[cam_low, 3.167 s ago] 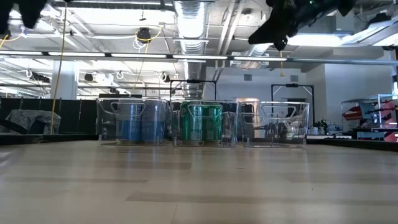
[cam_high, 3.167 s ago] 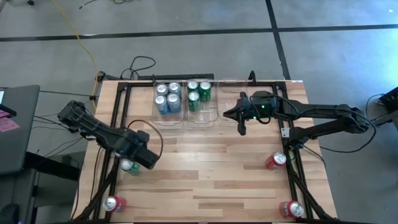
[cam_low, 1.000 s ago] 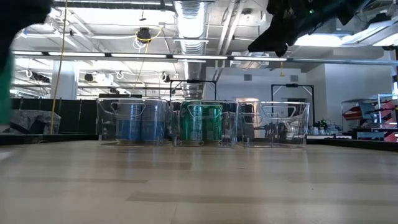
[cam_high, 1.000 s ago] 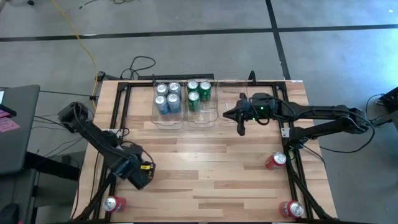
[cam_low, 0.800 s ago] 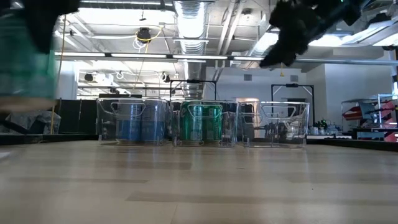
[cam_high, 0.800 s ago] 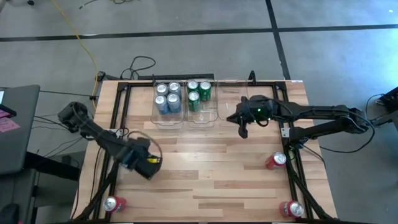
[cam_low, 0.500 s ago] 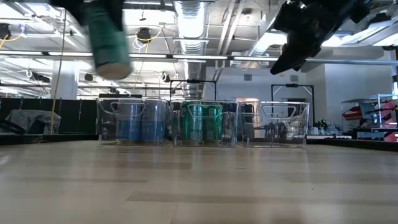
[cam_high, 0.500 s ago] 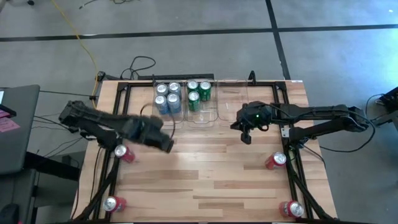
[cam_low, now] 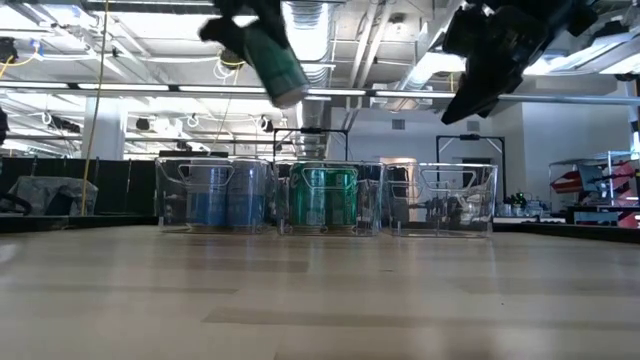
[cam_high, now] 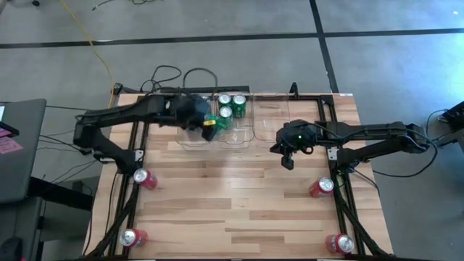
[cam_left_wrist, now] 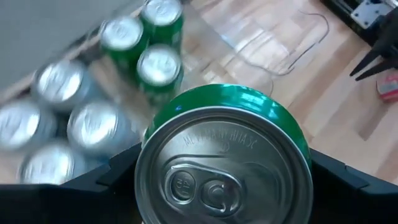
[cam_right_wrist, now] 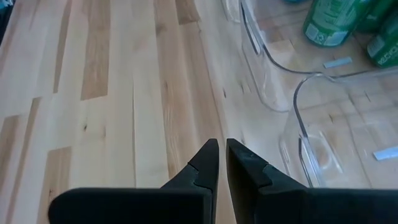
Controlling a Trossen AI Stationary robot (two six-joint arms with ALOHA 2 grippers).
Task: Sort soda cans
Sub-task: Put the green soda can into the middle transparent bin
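Observation:
My left gripper (cam_high: 209,125) is shut on a green soda can (cam_left_wrist: 224,102) and holds it high above the clear bins at the table's far side; the low view shows this can (cam_low: 277,60) tilted in the air. Below it, three green cans (cam_left_wrist: 160,67) stand in the middle bin (cam_high: 233,134), and several blue and silver cans (cam_left_wrist: 99,124) stand in the left bin. Four red cans stand on the table: two near left (cam_high: 143,178), (cam_high: 133,237) and two near right (cam_high: 321,188), (cam_high: 341,243). My right gripper (cam_high: 288,161) hangs shut over the table, right of centre, holding nothing. My left gripper pinches the green can between its two fingers (cam_left_wrist: 106,180), which sit on opposite sides of the can's wall (cam_left_wrist: 293,127) just below the top rim. The silver top (cam_left_wrist: 224,180) faces the wrist. The can hangs tilted, its bottom end (cam_low: 290,95) lowest, clear of the bins.
A third clear bin (cam_high: 270,119) stands with nothing in it right of the green one. Black frame rails (cam_high: 341,203) run along the table's left and right sides. Bare wood (cam_high: 232,196) fills the middle and near part of the table.
My left gripper has carried the green can up from the table's near left and across to the far side, above the bins, rolling its wrist on the way; the can now hangs tilted. My right gripper has tipped further down and stayed shut.

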